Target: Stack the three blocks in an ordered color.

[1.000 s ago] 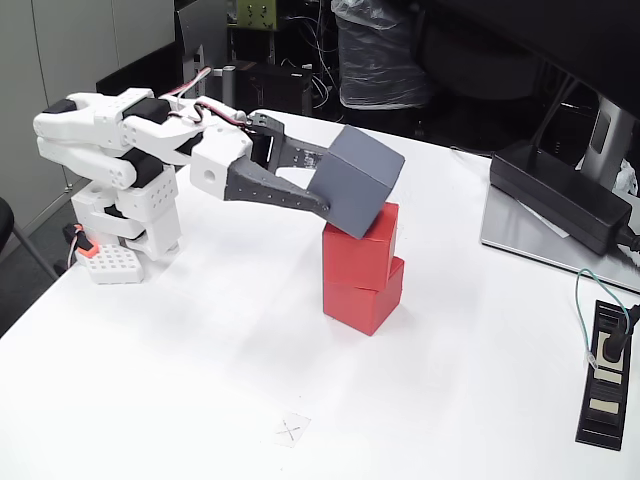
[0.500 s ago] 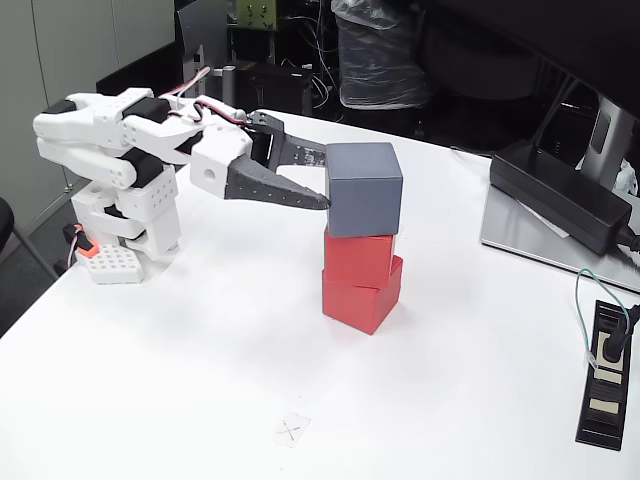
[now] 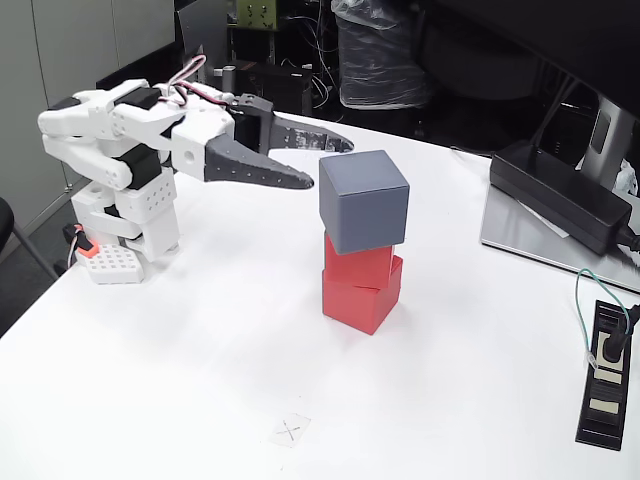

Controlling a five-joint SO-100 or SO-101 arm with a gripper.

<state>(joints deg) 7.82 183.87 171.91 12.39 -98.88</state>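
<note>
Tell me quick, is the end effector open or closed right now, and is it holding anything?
End effector: open, holding nothing; it sits just left of the grey block, which rests on the two red blocks.

A white worktop [image 3: 200, 380] carries the lower red cube [image 3: 360, 295] near its middle; the arm's white base [image 3: 125, 235] at left; a black power brick [image 3: 565, 195] and power strip [image 3: 607, 375] at right; a small pencilled cross [image 3: 290, 431] in front.

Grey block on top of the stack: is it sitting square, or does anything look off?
The grey block sits level but twisted on the upper red block, overhanging it. The open gripper is clear of it.
</note>
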